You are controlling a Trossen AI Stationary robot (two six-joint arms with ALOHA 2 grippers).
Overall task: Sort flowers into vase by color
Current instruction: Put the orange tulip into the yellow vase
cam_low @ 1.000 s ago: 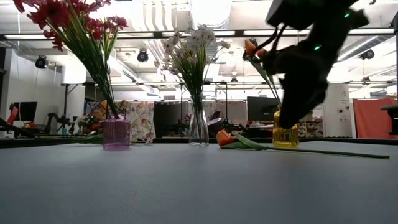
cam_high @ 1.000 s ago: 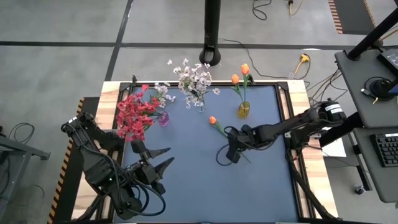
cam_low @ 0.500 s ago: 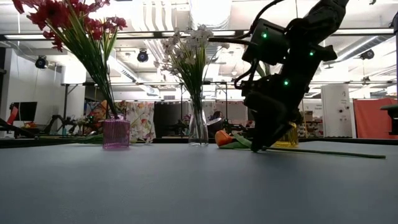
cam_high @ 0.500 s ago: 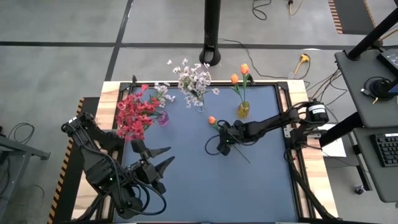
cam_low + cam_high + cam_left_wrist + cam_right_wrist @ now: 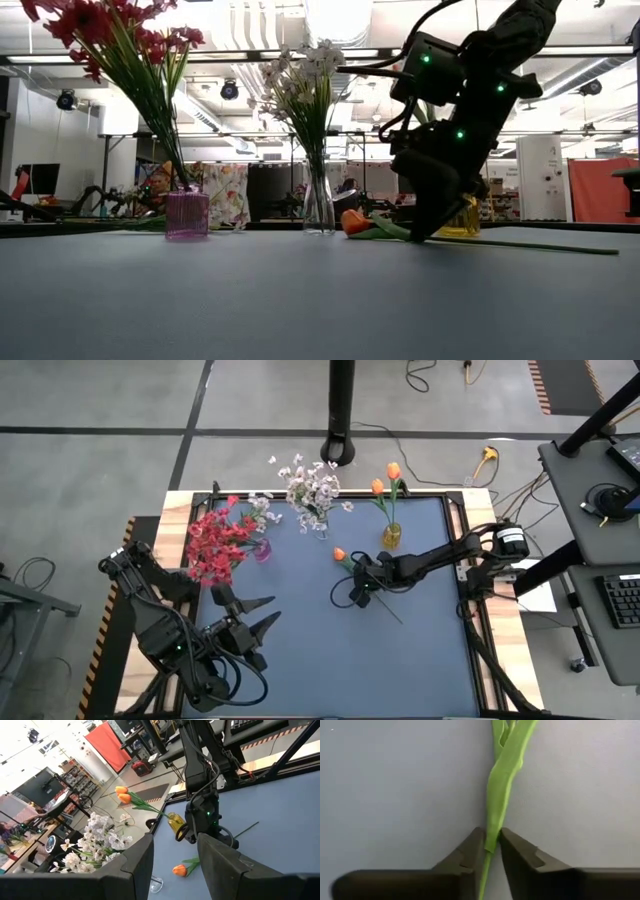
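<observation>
Right wrist view is showing the right gripper (image 5: 491, 851) pinching the green stem of the orange tulip (image 5: 341, 554) lying on the tabletop (image 5: 300, 630); left gripper (image 5: 262, 615) is hovering part-open, holding nothing.

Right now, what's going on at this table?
The right pincer has closed on the green stem of an orange tulip lying on the mat, not yet lifted. The yellow vase already holds two orange tulips; red and white sprays stand in their own vases. The left pincer waits at the near-left.
</observation>
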